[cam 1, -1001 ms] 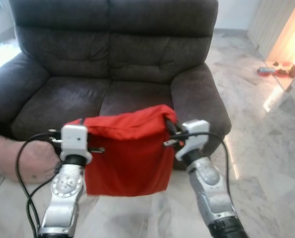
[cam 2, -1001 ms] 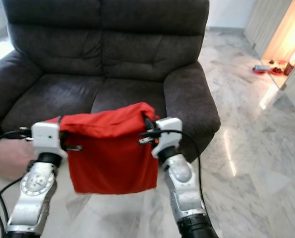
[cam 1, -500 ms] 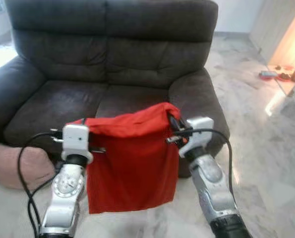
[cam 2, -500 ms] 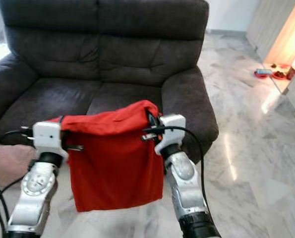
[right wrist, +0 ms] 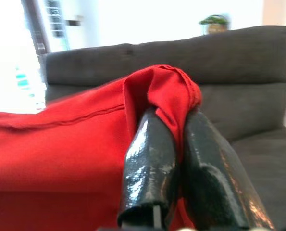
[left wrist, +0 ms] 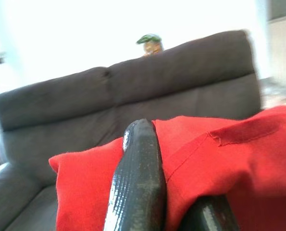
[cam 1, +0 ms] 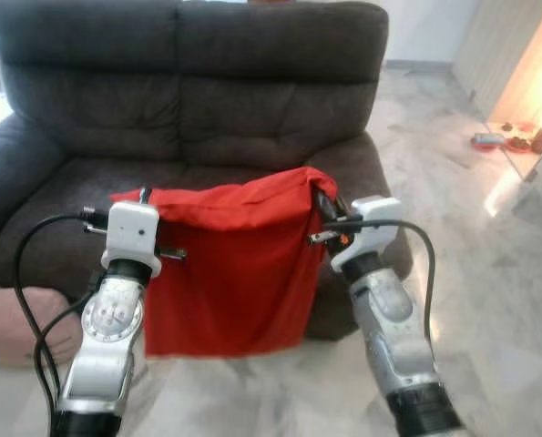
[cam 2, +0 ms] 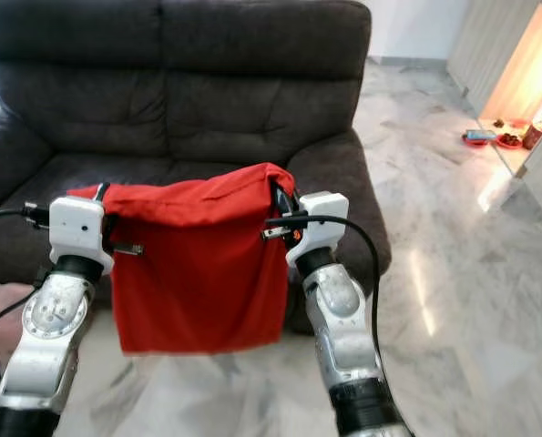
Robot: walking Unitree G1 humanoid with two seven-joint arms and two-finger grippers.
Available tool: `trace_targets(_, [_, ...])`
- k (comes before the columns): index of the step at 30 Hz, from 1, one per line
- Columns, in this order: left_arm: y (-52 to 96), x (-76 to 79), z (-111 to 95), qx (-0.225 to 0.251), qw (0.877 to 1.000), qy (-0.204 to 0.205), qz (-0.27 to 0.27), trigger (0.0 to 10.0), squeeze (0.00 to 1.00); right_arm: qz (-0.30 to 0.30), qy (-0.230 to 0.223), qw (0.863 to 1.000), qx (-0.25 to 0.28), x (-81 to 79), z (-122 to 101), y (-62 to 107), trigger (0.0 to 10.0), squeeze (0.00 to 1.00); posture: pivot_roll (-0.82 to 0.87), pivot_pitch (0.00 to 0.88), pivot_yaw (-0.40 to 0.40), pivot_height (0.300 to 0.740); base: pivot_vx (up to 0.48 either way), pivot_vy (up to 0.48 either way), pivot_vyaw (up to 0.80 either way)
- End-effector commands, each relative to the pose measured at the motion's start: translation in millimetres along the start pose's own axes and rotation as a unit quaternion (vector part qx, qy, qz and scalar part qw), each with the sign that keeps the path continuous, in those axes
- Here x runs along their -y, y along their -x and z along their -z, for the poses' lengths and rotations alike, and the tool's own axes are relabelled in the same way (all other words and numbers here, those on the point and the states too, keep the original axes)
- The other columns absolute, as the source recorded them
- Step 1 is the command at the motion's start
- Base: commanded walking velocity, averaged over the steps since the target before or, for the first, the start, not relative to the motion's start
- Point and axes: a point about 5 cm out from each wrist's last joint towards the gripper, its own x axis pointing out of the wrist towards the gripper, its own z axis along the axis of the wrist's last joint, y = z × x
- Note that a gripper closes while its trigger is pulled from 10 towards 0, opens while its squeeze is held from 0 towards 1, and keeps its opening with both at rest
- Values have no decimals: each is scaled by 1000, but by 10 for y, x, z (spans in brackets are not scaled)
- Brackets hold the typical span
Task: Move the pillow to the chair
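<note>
While the robot stands facing the sofa, these lines tell how things lie.

Pillow: the red pillow (cam 1: 230,264) hangs limp in the air between the two arms, in front of the sofa's front edge and above the floor, touching neither as far as I can tell.

Left gripper: the left gripper (left wrist: 169,192) is clenched on the pillow's upper left corner; red cloth bulges between its fingers (left wrist: 138,178).

Right gripper: the right gripper (right wrist: 181,159) is clamped on the upper right corner, a bunched fold of cloth pinched between its fingers (right wrist: 147,163).

Why held so: a grip on each top corner keeps the soft cloth spread out and its lower edge off the floor, so it can be carried without dragging.

Sofa: a dark two-seat sofa (cam 1: 189,100) stands straight ahead, its seat cushions bare; if this is the chair meant, the pillow is near the goal but not yet set down.

In the way: the sofa's right armrest (cam 1: 362,173) sits just behind the right gripper, and the hanging cloth would likely have to clear the seat's front edge.

Around: a pinkish cushion-like thing (cam 1: 15,323) lies on the marble floor (cam 1: 489,273) by the sofa's left front corner; small dishes (cam 1: 512,139) sit far off at the right edge; a little plant (right wrist: 212,23) stands behind the backrest.
</note>
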Motion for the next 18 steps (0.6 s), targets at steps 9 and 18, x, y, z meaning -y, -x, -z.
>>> trace_targets(9, [-98, -120, -327, 66, 997, -21, -15, 10000, 0, -26, -5, 997, 77, -157, -362, -136, 10000, 0, 66, 1, -27, 740, 343, 0, -142])
trace_targets(18, [-150, -174, -487, 91, 995, -23, -24, 10000, 0, -34, -5, 995, 97, -198, -499, -183, 10000, 0, 67, 0, -31, 740, 347, 0, 0])
